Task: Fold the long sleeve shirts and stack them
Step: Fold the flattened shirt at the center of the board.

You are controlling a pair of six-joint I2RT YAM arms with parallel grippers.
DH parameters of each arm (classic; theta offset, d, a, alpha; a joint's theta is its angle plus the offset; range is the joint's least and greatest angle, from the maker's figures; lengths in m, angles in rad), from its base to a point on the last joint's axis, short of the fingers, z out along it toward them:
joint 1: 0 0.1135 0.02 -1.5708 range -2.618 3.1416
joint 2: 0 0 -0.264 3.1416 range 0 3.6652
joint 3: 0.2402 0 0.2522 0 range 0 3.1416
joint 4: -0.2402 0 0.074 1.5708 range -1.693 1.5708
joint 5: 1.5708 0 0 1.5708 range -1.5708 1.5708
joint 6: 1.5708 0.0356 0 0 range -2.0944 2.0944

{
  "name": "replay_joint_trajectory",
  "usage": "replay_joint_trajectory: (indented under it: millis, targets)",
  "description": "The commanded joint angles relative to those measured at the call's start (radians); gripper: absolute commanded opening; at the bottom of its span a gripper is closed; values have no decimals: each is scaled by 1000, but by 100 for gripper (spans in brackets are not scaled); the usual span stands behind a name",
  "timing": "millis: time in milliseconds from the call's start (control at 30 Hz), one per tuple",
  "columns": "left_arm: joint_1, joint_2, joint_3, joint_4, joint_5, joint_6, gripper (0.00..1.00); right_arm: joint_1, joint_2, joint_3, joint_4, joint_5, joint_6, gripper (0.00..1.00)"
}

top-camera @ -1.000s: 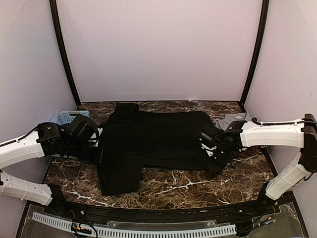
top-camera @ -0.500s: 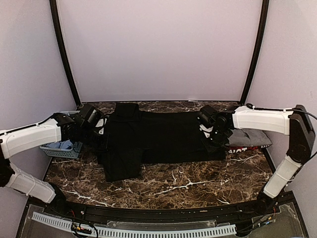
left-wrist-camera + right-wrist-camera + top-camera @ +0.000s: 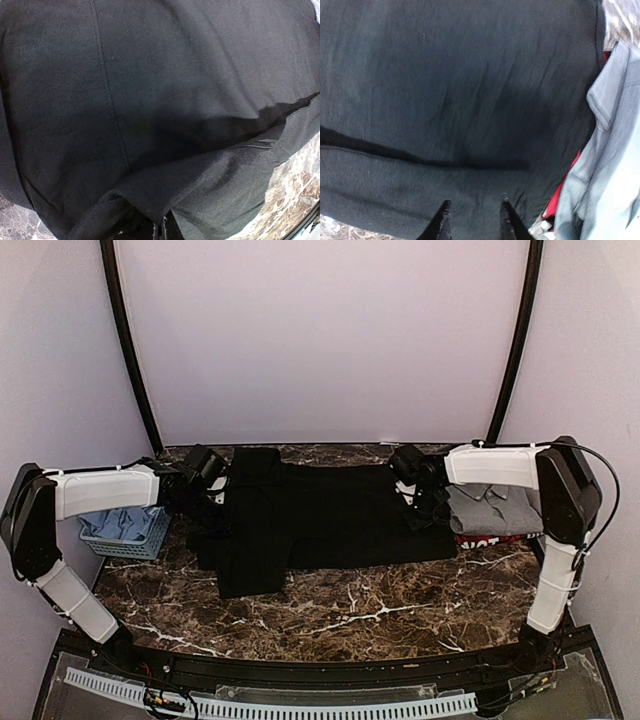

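Note:
The black long sleeve shirt (image 3: pixel 330 515) lies folded across the middle of the marble table (image 3: pixel 380 615), one sleeve part hanging toward the front left. At the shirt's left edge, my left gripper (image 3: pixel 213 502) is shut, pinching a fold of black cloth (image 3: pixel 150 100) in the left gripper (image 3: pixel 162 230). My right gripper (image 3: pixel 418 508) hovers at the shirt's right edge. In the right wrist view the right gripper (image 3: pixel 475 215) stands open over the black cloth (image 3: pixel 445 90), holding nothing. A folded grey shirt (image 3: pixel 495 505) rests on a red-edged one (image 3: pixel 490 538) to the right.
A light-blue lattice basket (image 3: pixel 125 525) with pale cloth in it stands at the left edge, under my left arm. In the right wrist view the grey shirt (image 3: pixel 615 150) and a red edge (image 3: pixel 565 192) lie close beside the right fingers.
Both arms swung from the near side toward the back, carrying the shirt's near edge over itself. The right gripper opened and let go of the cloth. The grey shirt became less covered.

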Motion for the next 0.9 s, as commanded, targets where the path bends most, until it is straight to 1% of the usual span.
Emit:
replay_joint_trajectory:
  millis: [0,167,300,467,567,633,767,833,867]
  targets:
    - [18,6,21,9,-8,19,3,-16,14,41,30,31,-18,33]
    - [34,54,24,38,-3,20,8,-16,-21,12,64,-1,-5,34]
    - [60,102,44,81,29,15,9,-15,-64,-29,97,-60,5,35]
    - [86,138,85,122,14,-4,10,-8,-114,-98,126,-89,22,35]
    - [102,159,100,147,22,-19,12,3,-151,-135,146,-123,33,35]
    - [108,172,109,156,19,-24,16,24,-184,-164,186,-179,32,36]
    - [116,176,107,168,18,-26,23,118,-257,-230,321,-314,37,40]
    - [117,157,102,177,16,-25,30,170,-283,-270,412,-410,54,44]
    - [117,136,99,185,16,-24,34,193,-293,-290,465,-451,71,47]
